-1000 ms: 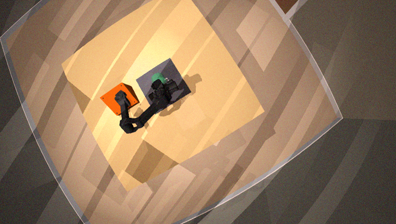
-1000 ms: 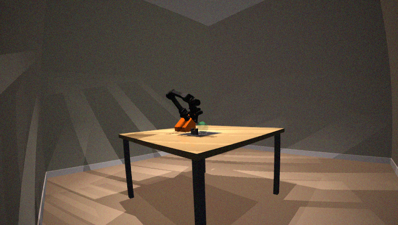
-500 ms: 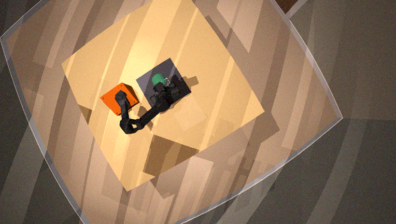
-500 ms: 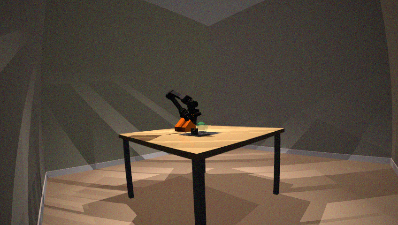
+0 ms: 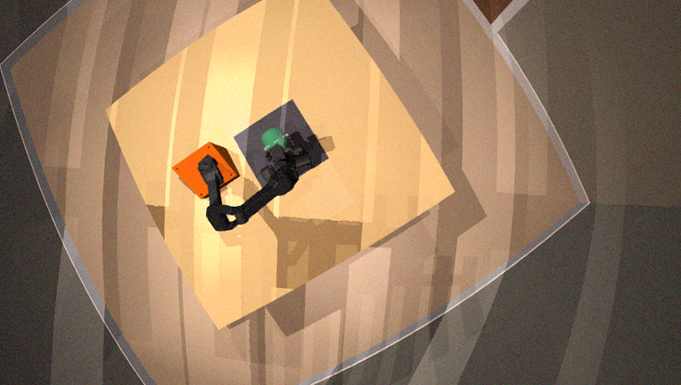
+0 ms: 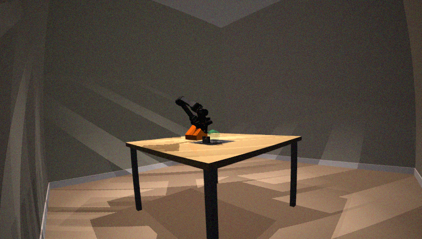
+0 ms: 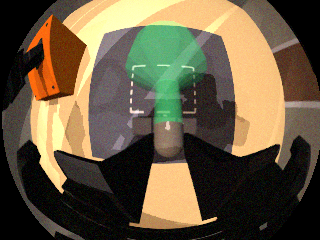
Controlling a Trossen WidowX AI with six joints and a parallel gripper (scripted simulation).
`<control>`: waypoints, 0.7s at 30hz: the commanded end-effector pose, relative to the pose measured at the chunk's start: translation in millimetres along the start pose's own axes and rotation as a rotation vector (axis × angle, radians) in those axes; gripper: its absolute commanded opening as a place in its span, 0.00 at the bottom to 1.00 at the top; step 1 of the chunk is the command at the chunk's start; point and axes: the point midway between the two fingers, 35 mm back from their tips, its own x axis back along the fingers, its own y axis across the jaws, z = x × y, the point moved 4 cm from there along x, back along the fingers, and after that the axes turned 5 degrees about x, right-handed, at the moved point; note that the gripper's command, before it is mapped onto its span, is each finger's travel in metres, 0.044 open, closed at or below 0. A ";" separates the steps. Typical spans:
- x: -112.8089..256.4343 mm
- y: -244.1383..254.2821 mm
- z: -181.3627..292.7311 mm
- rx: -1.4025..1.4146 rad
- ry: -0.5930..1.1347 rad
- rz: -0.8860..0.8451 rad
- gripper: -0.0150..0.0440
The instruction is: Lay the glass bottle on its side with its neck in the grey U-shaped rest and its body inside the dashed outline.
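From here I have the gripper (image 5: pixel 275 154) (image 7: pixel 168 138) clamped on the neck of the green glass bottle (image 5: pixel 273 138) (image 6: pixel 213 131) (image 7: pixel 167 50), my arm (image 5: pixel 258 204) (image 6: pixel 186 110) bent above the dark mat (image 5: pixel 291 114) (image 6: pixel 227 141) (image 7: pixel 107 80).

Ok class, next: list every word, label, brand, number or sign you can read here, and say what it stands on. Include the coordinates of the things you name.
None can be read.
The green bottle (image 5: pixel 271 137) (image 6: pixel 213 131) (image 7: pixel 167 50) shows no lettering.
The dark mat (image 5: pixel 292 114) (image 6: pixel 226 141) (image 7: pixel 112 55) bears only a dashed outline (image 7: pixel 131 90), no characters.
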 end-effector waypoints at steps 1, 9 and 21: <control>-2.5 1.8 2.7 0.002 0.002 -0.003 0.42; -5.6 2.7 7.2 -0.001 0.000 0.001 0.42; -10.3 3.9 13.7 -0.005 -0.001 0.006 0.42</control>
